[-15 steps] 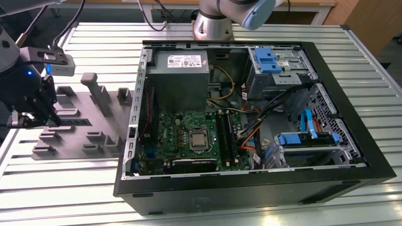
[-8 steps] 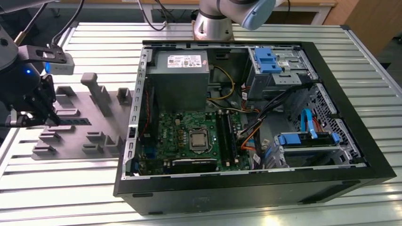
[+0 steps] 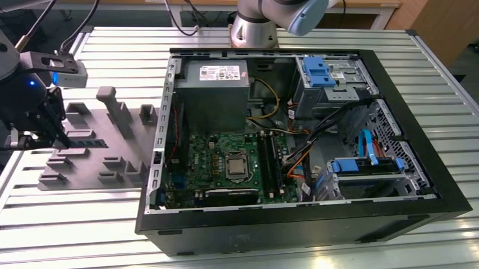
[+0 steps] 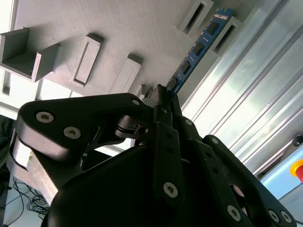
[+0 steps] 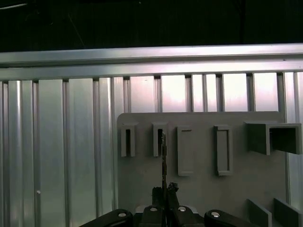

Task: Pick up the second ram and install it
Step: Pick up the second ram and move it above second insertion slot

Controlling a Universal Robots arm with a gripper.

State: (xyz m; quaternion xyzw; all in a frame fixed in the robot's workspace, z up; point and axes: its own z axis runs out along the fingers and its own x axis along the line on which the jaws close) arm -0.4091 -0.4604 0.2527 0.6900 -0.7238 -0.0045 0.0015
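The second ram [image 4: 194,54] is a thin dark-blue stick with black chips; it shows edge-on [image 5: 164,156] in the first wrist view. My gripper [image 4: 161,92] is shut on one end of it, fingers pinched together [image 5: 165,191]. The stick's far end reaches a slotted block of the grey holder tray [image 5: 199,189]; I cannot tell whether it still rests in that slot. In the exterior view my gripper [image 3: 45,137] hangs over the tray [image 3: 112,151] at the exterior view's left, well apart from the green motherboard [image 3: 217,159] inside the open computer case [image 3: 299,218].
The tray carries several raised blocks and posts [image 3: 109,103]. The case holds a power supply [image 3: 213,84], blue drive brackets [image 3: 318,70], loose cables [image 3: 329,123] and long dark memory slots [image 3: 271,162] beside the processor socket [image 3: 237,166]. Ribbed metal tabletop [image 3: 67,224] surrounds everything.
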